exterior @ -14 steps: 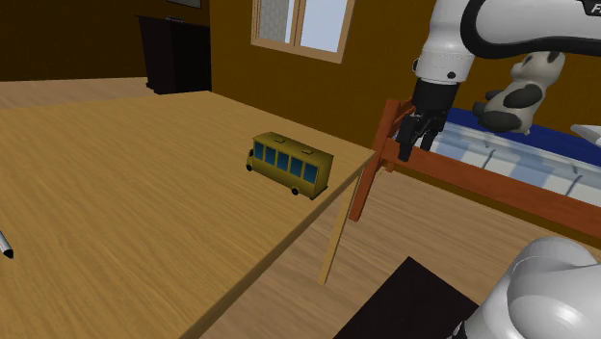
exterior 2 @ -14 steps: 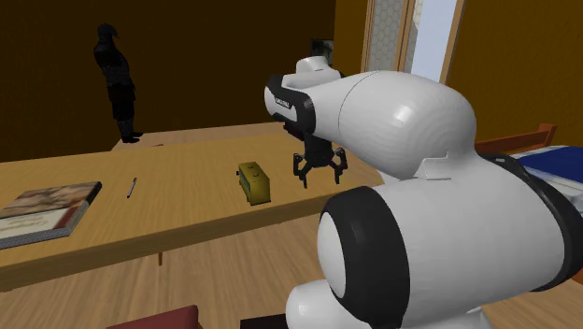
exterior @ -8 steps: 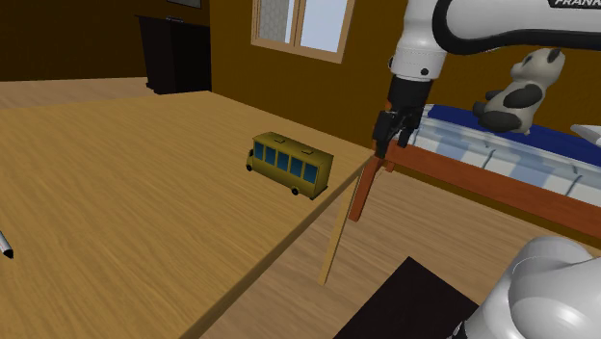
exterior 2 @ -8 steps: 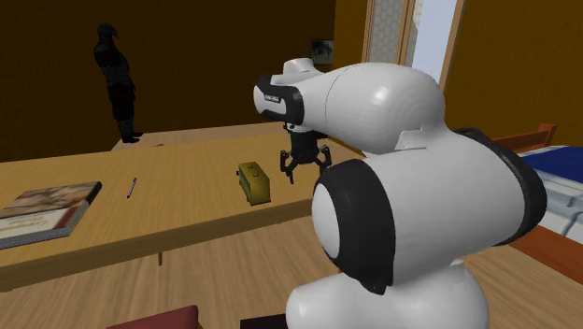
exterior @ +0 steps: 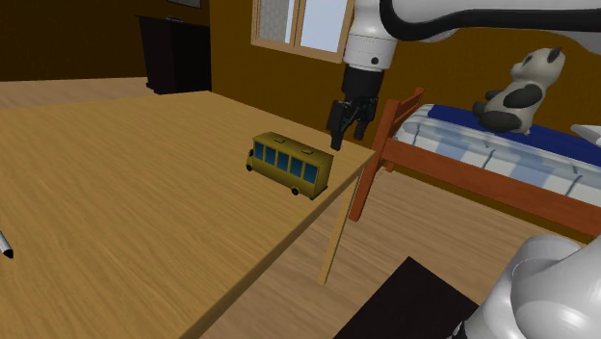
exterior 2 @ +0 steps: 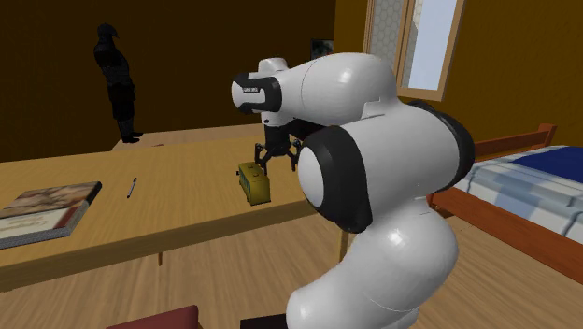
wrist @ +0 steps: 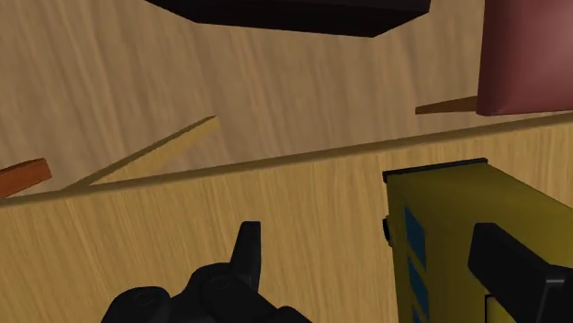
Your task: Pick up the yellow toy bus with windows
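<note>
My arm (exterior: 453, 14) climbs from the shoulder view's lower right and runs leftwards along that view's top edge. At its end the wrist (exterior: 368, 43) turns straight down. In the second exterior view the arm's big white links and dark joints stand in the foreground, with the hand beyond them. My gripper (exterior: 339, 138) hangs upright with its tips pointing down at the table (exterior: 144, 193). It is a little above the surface, just inside the table's long edge and close to the corner. My two black fingers (wrist: 246, 250) are spread wide apart, with a broad gap between their tips.
</note>
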